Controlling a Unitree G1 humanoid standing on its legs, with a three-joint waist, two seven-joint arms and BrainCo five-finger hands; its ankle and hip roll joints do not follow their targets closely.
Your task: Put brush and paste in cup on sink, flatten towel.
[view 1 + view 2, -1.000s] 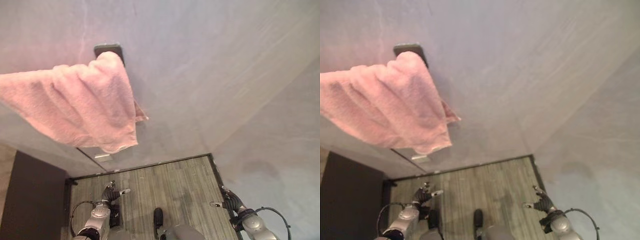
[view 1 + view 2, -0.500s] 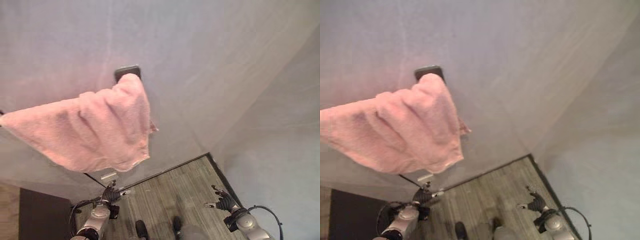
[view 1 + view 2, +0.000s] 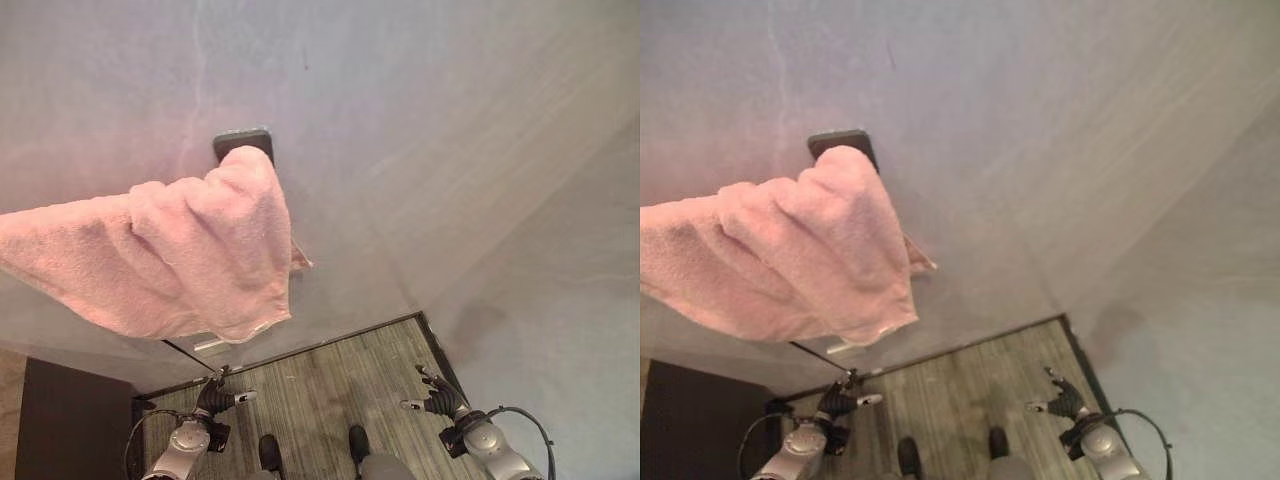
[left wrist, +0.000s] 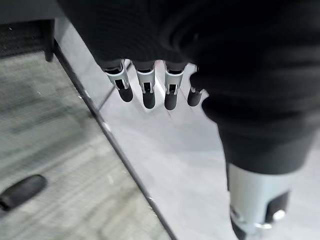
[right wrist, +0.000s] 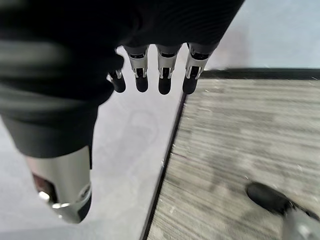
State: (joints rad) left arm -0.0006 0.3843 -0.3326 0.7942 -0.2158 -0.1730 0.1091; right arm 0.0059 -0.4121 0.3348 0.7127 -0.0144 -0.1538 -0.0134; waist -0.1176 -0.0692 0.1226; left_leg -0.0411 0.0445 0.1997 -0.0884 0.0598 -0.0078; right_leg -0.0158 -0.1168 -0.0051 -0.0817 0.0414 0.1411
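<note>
Towel (image 3: 170,255): pink terry cloth, hung bunched over a dark wall mount (image 3: 243,143) on the pale grey wall (image 3: 450,150). It sits high above and well apart from both hands, up and ahead of the left hand (image 3: 217,399) and further across from the right hand (image 3: 437,402). The cloth is gathered into thick folds at the end by the mount, with one loose corner hanging below it; the rest spreads out sideways past the picture's edge.

Handling, judged: soft, light, limp, not fragile. It will not hold a shape and should slide readily along whatever carries it, so a tug at one end may drag the whole piece off. Best hold appears to be the lower hem and the hanging corner, pinched between thumb and fingers, then drawn outward to spread the bunched folds.

Left hand: low down over the wood-grain floor (image 3: 320,370), fingers (image 4: 146,90) hanging straight and relaxed, holding nothing.

Right hand: likewise low, near the dark strip where floor meets wall, fingers (image 5: 164,75) straight and relaxed, nothing held.

Step in hand, judged: flattening not yet begun; both hands must rise a long way to reach the cloth.

Risk, judged: pulling the bunched end alone could slip the towel off its mount.
</note>
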